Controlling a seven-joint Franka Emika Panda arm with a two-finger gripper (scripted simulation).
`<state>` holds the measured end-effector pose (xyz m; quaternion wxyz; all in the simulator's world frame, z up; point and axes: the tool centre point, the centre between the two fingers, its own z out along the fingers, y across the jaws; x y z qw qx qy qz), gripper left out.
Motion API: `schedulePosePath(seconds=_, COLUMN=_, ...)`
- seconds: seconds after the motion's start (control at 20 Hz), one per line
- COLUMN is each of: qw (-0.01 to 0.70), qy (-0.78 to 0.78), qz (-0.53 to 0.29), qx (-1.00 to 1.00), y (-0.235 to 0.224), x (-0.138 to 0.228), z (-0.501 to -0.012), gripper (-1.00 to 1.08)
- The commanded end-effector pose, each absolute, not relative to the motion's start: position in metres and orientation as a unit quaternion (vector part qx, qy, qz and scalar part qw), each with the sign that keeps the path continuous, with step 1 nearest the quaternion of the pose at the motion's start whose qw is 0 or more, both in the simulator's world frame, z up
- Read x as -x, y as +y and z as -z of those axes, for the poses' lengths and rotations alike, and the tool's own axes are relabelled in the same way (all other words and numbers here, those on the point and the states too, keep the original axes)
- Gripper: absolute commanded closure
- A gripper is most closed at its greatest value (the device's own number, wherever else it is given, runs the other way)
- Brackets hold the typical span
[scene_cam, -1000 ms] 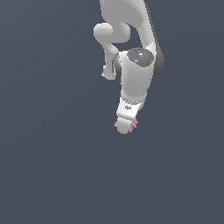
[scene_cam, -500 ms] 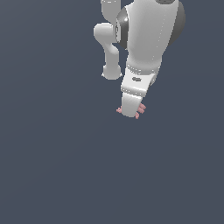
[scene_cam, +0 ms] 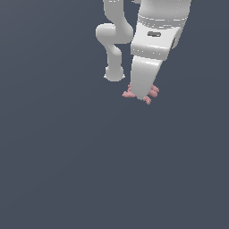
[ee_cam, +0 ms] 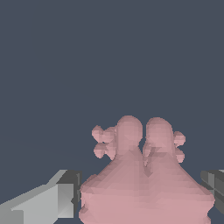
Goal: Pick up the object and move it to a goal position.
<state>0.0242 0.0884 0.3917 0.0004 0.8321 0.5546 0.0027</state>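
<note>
the white panda arm's pincer (scene_cam: pixel 142 95) is clamped on the small pale pink, matte, lumpy object with short stubby protrusions (scene_cam: pixel 151 93). in the wrist view the object (ee_cam: pixel 144 179) fills the space between the two grey finger pads (ee_cam: pixel 65 199), and each pad bears against one flank of it. in the exterior view the pink lobes project on both sides of the white pincer body, which is narrower than the object and covers its middle.

position of the object: inside the pincer, in the upper centre of the exterior view, just beside the white arm base post (scene_cam: pixel 114 71) on the exterior view's right. the flat dark grey tabletop (scene_cam: pixel 67 170) has no shadow or texture, so the pictures do not settle whether the object rests on it or is raised above it.

step in hand, as a judgement: the grasp is made and the transport phase applies. no goal marker is visible in either view, so the remaining travel cannot be estimated.

requirement for the next move: hold the clamp at constant force and translate the arm smoothly toward the goal. the grip sits on irregular, rounded lobes, so a sudden acceleration or wrist rotation could let the object pivot or slip between the pads
</note>
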Motion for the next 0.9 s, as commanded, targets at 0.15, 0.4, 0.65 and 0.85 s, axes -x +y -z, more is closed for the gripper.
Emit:
schedulePosePath(seconds=0.15, qw=0.0, qy=0.554, qz=-0.001, qx=-0.833, y=0.09, x=-0.028, z=-0.427, gripper=1.08)
schedulePosePath(seconds=0.4, qw=0.0, qy=0.553, qz=0.0, qx=-0.833, y=0.092, x=-0.031, z=-0.445, gripper=1.08)
schedulePosePath(seconds=0.65, qw=0.0, qy=0.553, qz=0.0, qx=-0.833, y=0.092, x=-0.032, z=-0.454, gripper=1.08)
schedulePosePath(seconds=0.85, qw=0.0, qy=0.553, qz=0.0, qx=-0.833, y=0.092, x=-0.033, z=-0.456, gripper=1.08)
